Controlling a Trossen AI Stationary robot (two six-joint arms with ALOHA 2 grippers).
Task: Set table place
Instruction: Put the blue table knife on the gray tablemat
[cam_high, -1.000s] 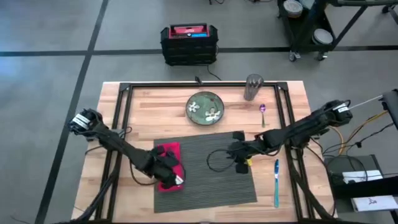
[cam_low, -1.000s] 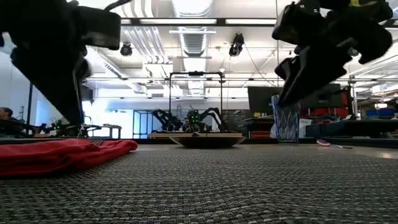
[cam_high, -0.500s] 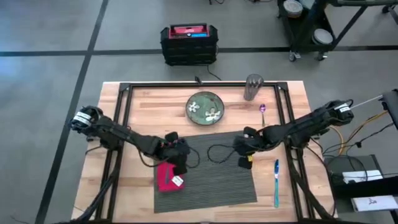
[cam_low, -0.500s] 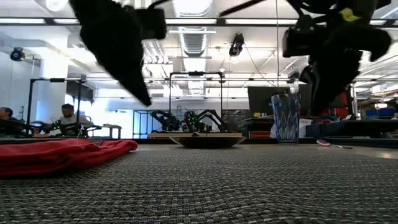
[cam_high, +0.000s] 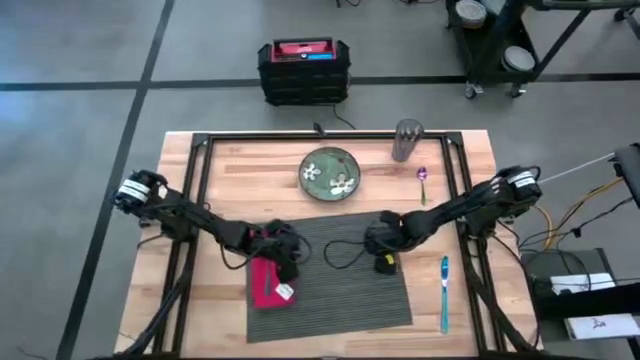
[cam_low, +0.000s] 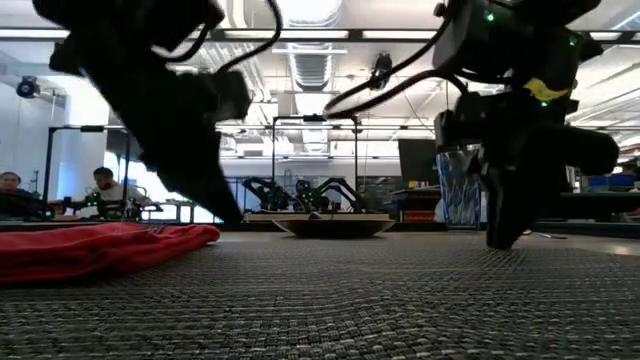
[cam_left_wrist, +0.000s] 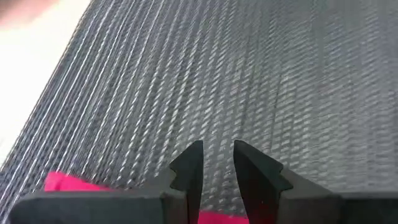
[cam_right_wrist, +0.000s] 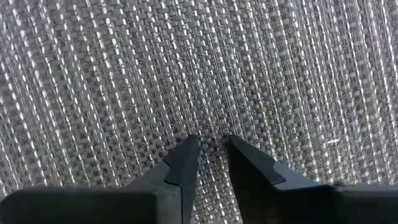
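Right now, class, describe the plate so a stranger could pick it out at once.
Start at the light-wood table with its black rail frame. Beyond the dark grey placemat's far edge, near the middle, lies the plate. It alone is round, green with white blotches; the glass beside it stands tall.

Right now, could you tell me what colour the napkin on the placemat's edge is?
The napkin is red, clearest in the high view.
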